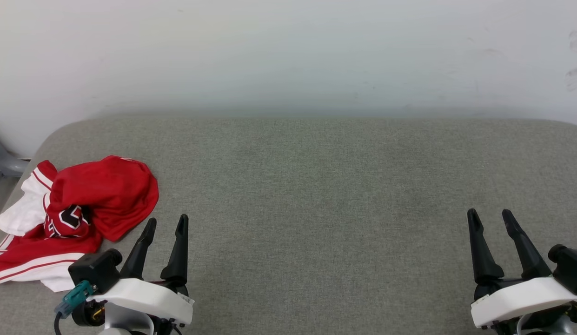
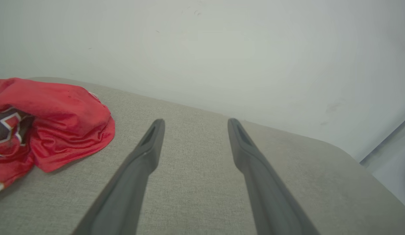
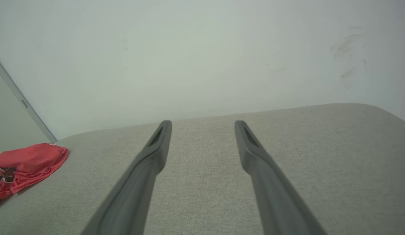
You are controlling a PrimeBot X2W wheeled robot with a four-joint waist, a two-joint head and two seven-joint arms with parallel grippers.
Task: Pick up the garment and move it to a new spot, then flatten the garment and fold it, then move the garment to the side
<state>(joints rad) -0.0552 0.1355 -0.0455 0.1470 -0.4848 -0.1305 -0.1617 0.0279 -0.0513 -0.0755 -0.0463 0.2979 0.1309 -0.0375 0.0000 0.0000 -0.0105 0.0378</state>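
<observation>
Head view: garment (image 1: 107,195) crumpled in heap at far-left edge of grey bench (image 1: 316,186). Red body on top, white sleeve and striped trim at left, bit of black lettering showing. Left pincer (image 1: 167,219) at lower left, jaws apart, empty, just right of garment. Right pincer (image 1: 490,214) at lower right, jaws apart, empty, well apart from garment.

Left wrist view: left pincer (image 2: 195,121) spread over bare bench, garment (image 2: 58,120) at left, gap between, no contact.

Right wrist view: right pincer (image 3: 203,122) spread, holding nothing. Garment (image 3: 29,160) at far left by bench corner, pale wall (image 3: 202,49) behind.
</observation>
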